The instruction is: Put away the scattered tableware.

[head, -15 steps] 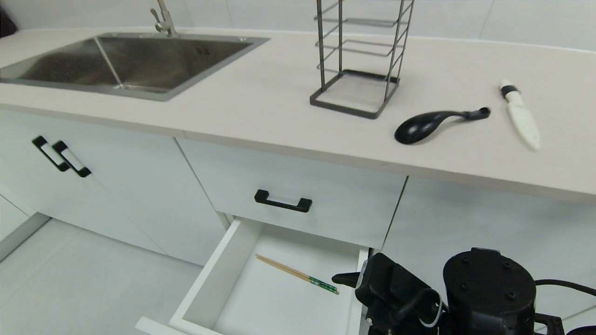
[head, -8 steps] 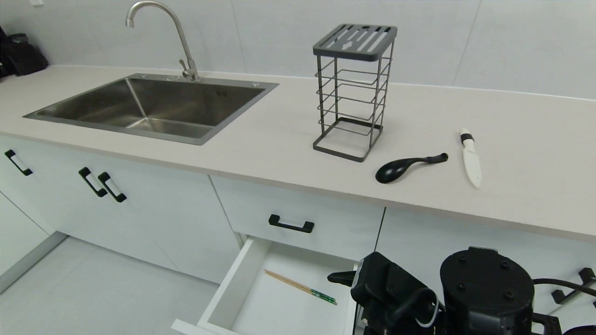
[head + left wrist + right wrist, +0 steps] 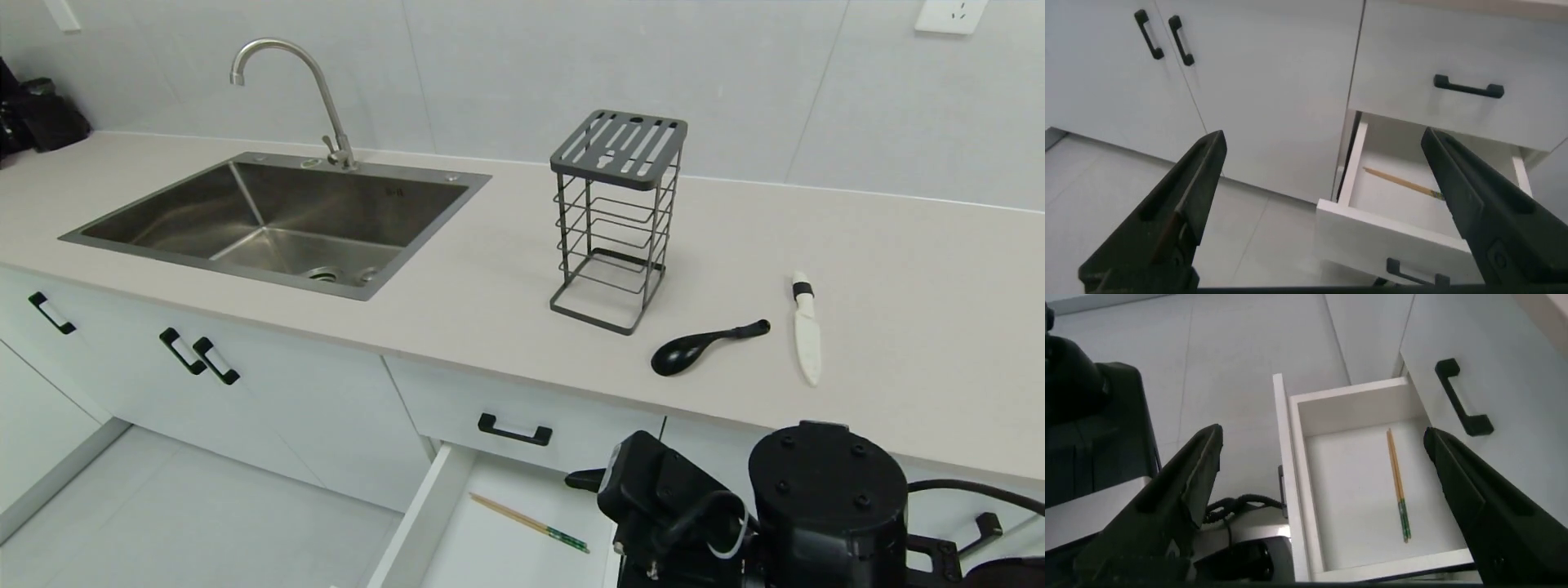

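Note:
A black spoon (image 3: 702, 346) lies on the beige counter (image 3: 490, 278) near its front edge, right of a wire rack. Just right of the spoon lies a white knife (image 3: 806, 327) with a black band. Below the counter a white drawer (image 3: 420, 523) stands pulled out, and a pair of wooden chopsticks (image 3: 529, 523) with green tips lies in it. My left gripper (image 3: 1323, 212) is open and empty, out in front of the cabinets, facing the drawer (image 3: 1404, 245) and the chopsticks (image 3: 1404, 183). My right gripper (image 3: 1323, 506) is open and empty above the drawer (image 3: 1290, 482), over the chopsticks (image 3: 1399, 484).
A dark wire rack (image 3: 618, 216) stands mid-counter. A steel sink (image 3: 277, 220) with a curved tap (image 3: 318, 90) is at the left. A shut drawer with a black handle (image 3: 514, 429) sits above the open one. Cabinet doors (image 3: 196, 359) are to the left.
The head camera has tilted up, so the counter and drawer sit lower in the picture and the wall shows. Spoon, knife and chopsticks lie where they were.

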Tool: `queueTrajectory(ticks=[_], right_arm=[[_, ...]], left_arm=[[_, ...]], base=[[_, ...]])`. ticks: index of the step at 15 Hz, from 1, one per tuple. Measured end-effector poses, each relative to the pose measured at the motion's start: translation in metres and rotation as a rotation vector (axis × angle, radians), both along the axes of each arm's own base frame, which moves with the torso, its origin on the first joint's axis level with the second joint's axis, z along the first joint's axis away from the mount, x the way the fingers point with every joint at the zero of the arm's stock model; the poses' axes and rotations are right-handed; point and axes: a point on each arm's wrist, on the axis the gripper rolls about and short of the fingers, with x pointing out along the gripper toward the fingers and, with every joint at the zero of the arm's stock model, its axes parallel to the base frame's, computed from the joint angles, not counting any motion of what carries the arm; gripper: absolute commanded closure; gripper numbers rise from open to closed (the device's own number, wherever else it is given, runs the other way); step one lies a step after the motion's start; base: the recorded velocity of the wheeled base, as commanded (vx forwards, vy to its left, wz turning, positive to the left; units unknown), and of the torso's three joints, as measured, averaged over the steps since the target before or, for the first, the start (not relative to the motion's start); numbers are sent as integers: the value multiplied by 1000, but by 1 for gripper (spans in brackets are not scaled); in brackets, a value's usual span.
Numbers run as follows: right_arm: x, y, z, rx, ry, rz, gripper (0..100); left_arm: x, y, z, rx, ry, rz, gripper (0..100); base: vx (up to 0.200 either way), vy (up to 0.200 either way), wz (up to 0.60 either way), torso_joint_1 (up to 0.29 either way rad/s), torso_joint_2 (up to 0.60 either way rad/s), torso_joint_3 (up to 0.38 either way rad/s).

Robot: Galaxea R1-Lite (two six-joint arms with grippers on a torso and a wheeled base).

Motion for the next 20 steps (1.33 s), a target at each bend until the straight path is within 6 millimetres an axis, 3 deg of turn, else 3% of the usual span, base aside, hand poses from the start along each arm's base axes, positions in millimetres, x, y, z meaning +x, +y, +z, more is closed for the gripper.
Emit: queueTrajectory(ticks=[7,11,14,16,20], right_arm=[[11,16,19,-132,78,-1,0],[15,24,40,-285,123,25,0],[22,33,58,-266,74,26,0],[31,30,57,-269,74,0,0],[42,9,35,-319,124,-56,0]], left_arm=[[0,0,0,0,-1,0,0],[0,0,0,0,0,0,0],[0,0,0,0,-1,0,0],[0,0,0,0,-1,0,0],[0,0,0,0,-1,0,0]], base=[[0,0,0,271,-527,-259],[0,0,0,57,-103,-47],[0,0,0,0,0,0],[0,0,0,0,0,0],[0,0,0,0,0,0]])
